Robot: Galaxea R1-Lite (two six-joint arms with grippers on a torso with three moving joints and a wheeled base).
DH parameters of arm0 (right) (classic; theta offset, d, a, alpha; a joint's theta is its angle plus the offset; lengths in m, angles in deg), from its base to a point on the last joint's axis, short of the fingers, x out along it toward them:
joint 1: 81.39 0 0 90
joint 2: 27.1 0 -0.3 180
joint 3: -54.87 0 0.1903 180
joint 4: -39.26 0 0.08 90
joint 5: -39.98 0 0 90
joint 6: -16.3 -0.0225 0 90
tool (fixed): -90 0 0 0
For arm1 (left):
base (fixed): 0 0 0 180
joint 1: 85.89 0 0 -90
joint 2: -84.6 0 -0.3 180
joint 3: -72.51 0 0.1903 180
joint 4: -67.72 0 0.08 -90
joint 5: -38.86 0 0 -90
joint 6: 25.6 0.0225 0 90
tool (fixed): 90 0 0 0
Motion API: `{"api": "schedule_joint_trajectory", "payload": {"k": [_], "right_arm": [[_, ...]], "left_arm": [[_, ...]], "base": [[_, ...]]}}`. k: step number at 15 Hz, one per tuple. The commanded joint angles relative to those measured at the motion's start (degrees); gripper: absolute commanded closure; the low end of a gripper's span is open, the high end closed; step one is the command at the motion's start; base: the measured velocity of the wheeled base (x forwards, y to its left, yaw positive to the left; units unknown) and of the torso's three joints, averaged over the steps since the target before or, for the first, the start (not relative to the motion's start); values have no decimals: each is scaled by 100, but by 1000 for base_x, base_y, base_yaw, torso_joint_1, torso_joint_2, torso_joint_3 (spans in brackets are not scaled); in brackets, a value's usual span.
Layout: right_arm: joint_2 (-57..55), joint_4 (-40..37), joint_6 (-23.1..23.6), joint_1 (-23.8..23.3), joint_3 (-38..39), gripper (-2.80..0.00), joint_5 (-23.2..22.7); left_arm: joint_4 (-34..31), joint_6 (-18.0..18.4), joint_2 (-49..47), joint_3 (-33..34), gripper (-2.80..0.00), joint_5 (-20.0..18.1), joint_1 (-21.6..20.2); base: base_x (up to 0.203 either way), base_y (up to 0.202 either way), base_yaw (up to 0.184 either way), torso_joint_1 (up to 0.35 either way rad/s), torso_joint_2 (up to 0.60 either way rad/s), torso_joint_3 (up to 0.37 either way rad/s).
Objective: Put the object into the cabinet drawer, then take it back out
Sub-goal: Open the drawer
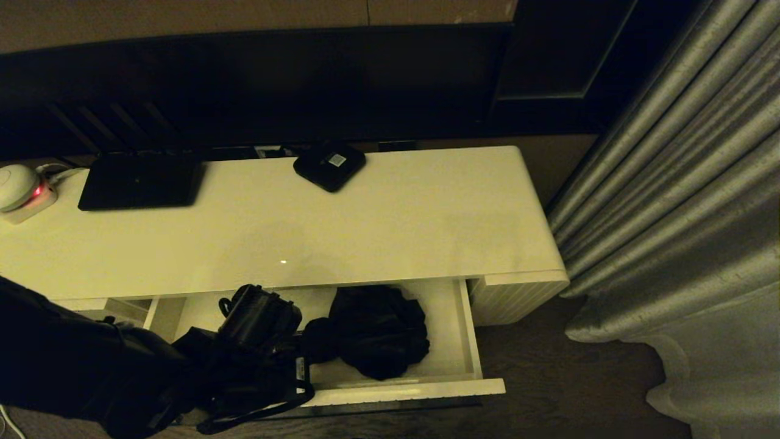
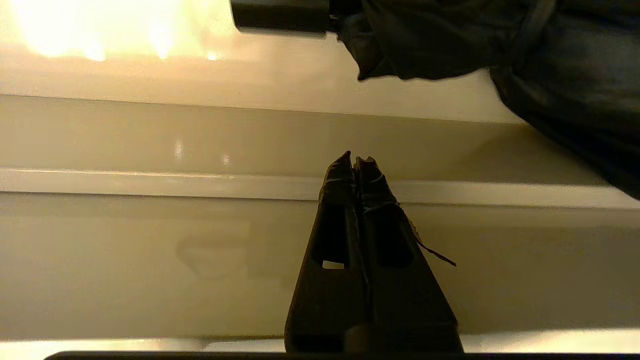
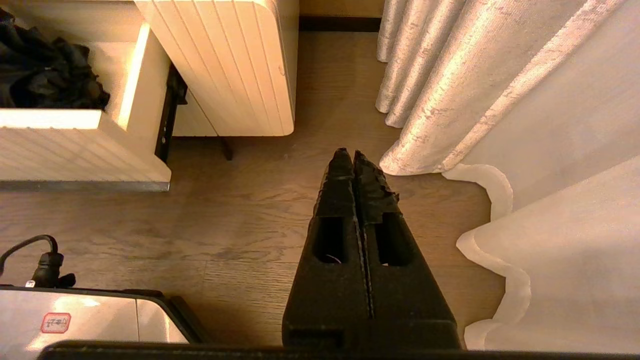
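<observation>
The black folding umbrella [image 1: 373, 334] lies bunched inside the open cabinet drawer [image 1: 470, 341], towards its right side. My left arm [image 1: 122, 372] reaches in from the lower left, its wrist just left of the umbrella. My left gripper [image 2: 356, 159] is shut on nothing and points at the drawer's pale interior [image 2: 150, 240]. The umbrella's fabric [image 2: 500, 45] and short handle [image 2: 280, 15] lie apart from the fingertips. My right gripper [image 3: 348, 156] is shut and empty, low over the wooden floor to the right of the drawer's ribbed front [image 3: 75, 150].
On the cream cabinet top [image 1: 365, 225] sit a small black square box with a white label [image 1: 329, 164], a flat black device [image 1: 140, 181] and a white round unit with a red light [image 1: 21, 192]. Grey curtains [image 1: 670, 213] hang at the right.
</observation>
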Motion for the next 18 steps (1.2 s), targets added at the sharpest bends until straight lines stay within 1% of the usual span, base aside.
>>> {"api": "schedule_joint_trajectory", "payload": {"k": [1, 5, 6, 7, 10, 13, 16, 18], "right_arm": [[-4, 2, 0, 2, 0, 0, -2], [-4, 2, 0, 2, 0, 0, -2], [-4, 2, 0, 2, 0, 0, -2], [-4, 2, 0, 2, 9, 0, -2], [-4, 2, 0, 2, 9, 0, -2], [-4, 2, 0, 2, 0, 0, -2], [-4, 2, 0, 2, 0, 0, -2], [-4, 2, 0, 2, 0, 0, -2]], "left_arm": [[-27, -50, 22, 124, 0, -93, 70], [-107, -58, 113, 267, 0, -129, 169], [-141, -58, 128, 280, 0, -164, 173], [-206, -58, 191, 312, 0, -341, 180], [-186, -53, 255, 379, 0, -384, 233], [-129, -208, 280, 304, 0, -256, 233], [-129, -243, 379, 101, 0, 114, 233], [-129, -251, 513, 11, 0, 214, 233]], "base": [[0, 0, 0, 0, 0, 0], [0, 0, 0, 0, 0, 0], [0, 0, 0, 0, 0, 0], [0, 0, 0, 0, 0, 0], [0, 0, 0, 0, 0, 0], [0, 0, 0, 0, 0, 0], [0, 0, 0, 0, 0, 0], [0, 0, 0, 0, 0, 0]]}}
